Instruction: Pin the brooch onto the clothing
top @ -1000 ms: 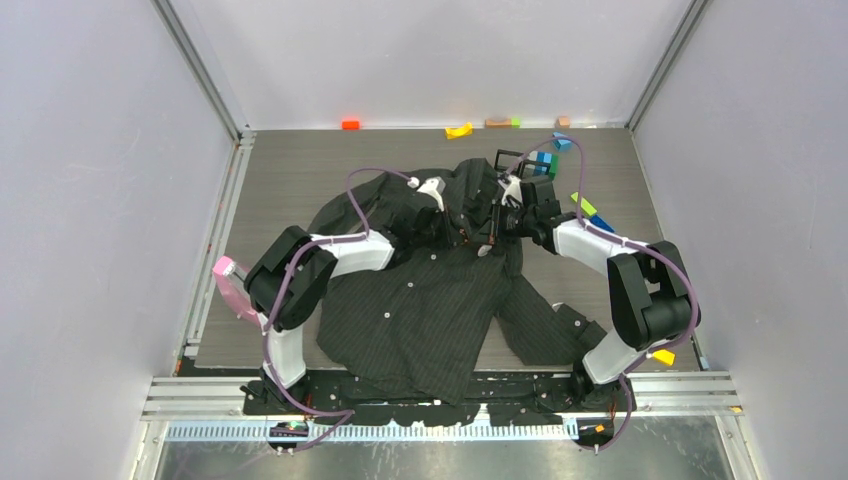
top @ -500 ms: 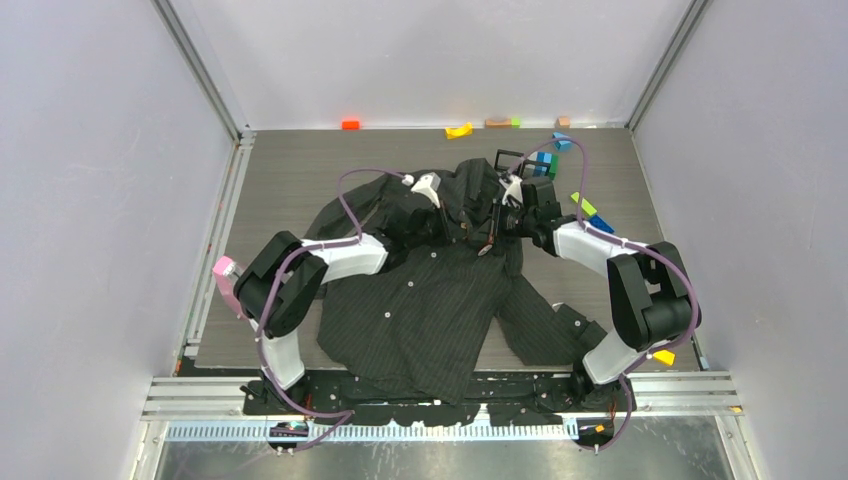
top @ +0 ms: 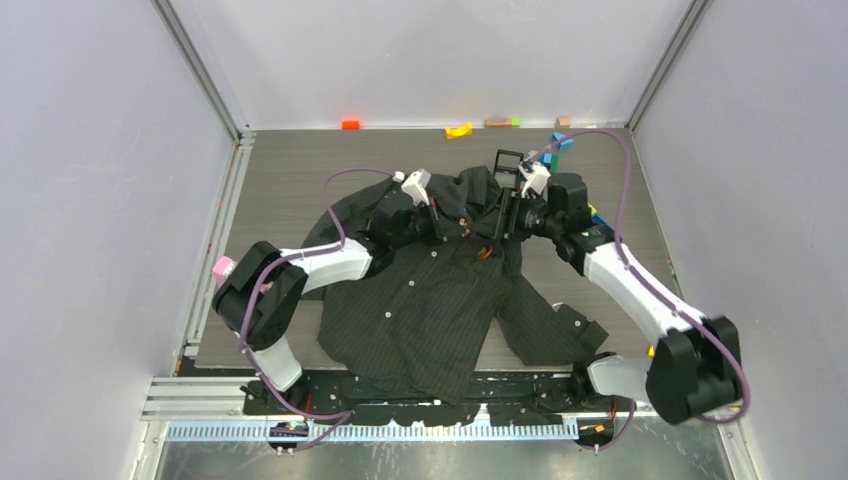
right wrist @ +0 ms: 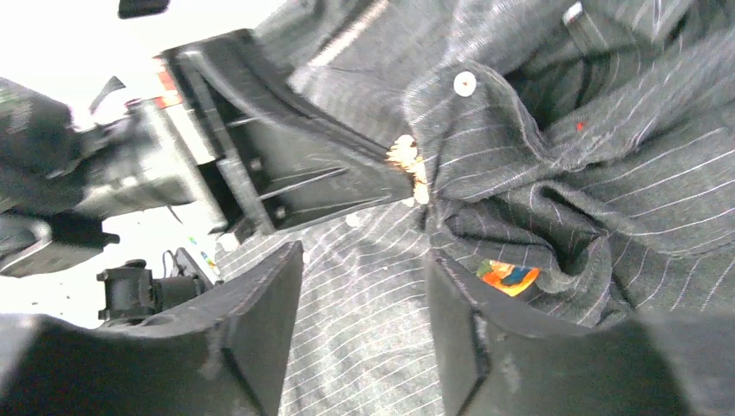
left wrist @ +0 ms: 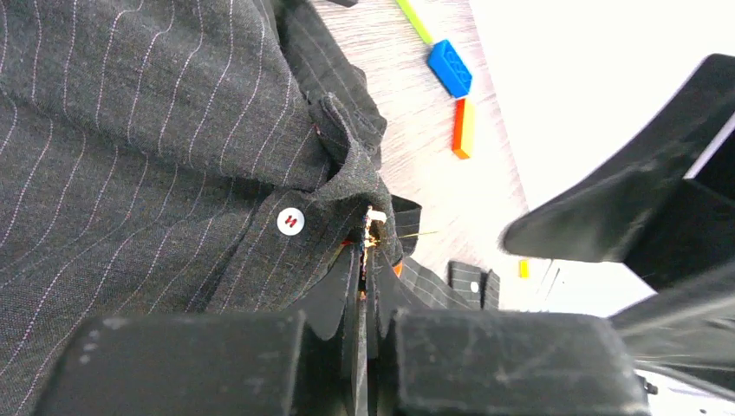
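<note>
The clothing (top: 420, 310), a dark pinstriped shirt with white buttons, lies spread on the table with its collar end bunched up. My left gripper (left wrist: 364, 247) is shut on a raised fold of it beside a white button (left wrist: 290, 221). The brooch, a small gold-orange piece (left wrist: 374, 227), shows at its fingertips. My right gripper (right wrist: 364, 286) hangs open just above the shirt front, facing the left gripper's fingers (right wrist: 295, 165). An orange and blue piece peeks from under a fold next to my right finger; it also shows as an orange spot (top: 485, 252).
Coloured blocks lie along the far edge: an orange block (top: 350, 124), a yellow block (top: 458, 130), and blue and green blocks (top: 560, 145) at the right. A small black frame (top: 505, 158) stands behind the collar. A pink object (top: 222, 268) sits at the table's left edge.
My right gripper has opened from shut and drawn back a little, and its arm has swung out to the right. The left arm has risen and shifted out to the left, still shut on the fold.
</note>
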You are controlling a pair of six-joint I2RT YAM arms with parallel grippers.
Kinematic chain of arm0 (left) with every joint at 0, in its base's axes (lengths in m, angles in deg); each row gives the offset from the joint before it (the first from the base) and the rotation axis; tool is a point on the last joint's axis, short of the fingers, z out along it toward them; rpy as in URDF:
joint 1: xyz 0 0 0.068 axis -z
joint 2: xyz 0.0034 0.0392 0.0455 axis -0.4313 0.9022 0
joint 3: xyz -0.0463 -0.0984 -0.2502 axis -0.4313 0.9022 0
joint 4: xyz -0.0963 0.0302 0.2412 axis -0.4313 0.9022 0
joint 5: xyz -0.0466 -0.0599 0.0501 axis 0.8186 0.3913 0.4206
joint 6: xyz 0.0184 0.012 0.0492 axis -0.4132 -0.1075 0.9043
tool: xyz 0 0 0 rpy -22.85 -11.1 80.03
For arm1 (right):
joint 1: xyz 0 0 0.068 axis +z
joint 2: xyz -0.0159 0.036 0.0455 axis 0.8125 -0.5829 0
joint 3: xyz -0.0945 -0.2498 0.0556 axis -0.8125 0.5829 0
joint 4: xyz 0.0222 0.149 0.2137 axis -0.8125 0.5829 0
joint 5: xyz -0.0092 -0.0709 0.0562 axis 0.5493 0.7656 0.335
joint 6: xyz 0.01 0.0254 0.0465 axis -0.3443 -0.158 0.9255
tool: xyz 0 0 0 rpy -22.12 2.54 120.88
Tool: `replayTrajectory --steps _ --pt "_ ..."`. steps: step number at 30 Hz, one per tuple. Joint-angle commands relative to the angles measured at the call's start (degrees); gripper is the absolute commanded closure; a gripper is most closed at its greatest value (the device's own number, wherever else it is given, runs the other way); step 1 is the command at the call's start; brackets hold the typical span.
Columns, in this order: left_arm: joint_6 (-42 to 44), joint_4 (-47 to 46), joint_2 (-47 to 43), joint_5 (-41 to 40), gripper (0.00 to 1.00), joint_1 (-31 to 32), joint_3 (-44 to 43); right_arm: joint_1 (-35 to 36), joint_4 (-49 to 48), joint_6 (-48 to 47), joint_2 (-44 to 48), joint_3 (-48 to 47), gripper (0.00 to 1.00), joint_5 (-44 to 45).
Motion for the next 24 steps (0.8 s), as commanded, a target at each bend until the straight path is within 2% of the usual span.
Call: replayTrajectory --steps 1,8,19,24 --pt "-0.37 -6.13 -5.15 6.58 1.0 -1.3 0.6 -1.25 3.64 -1.49 9.38 -0.67 0.38 -1.47" --pt "-1.3 -6.54 -9.89 15.5 1.0 -2.88 0.56 -1.95 4.43 -0.96 16.57 -1.64 0.35 -6.34" --pt "-3.49 6.74 -17.55 43.62 1.0 -10.6 -4.33 -1.96 2.11 -4.53 24.51 -3.93 0.29 -18.85" --pt "-3.36 7.34 -18.82 54.78 1.0 -12.35 -5.22 -1.96 -2.0 -3.37 25.57 -3.89 0.26 -22.0"
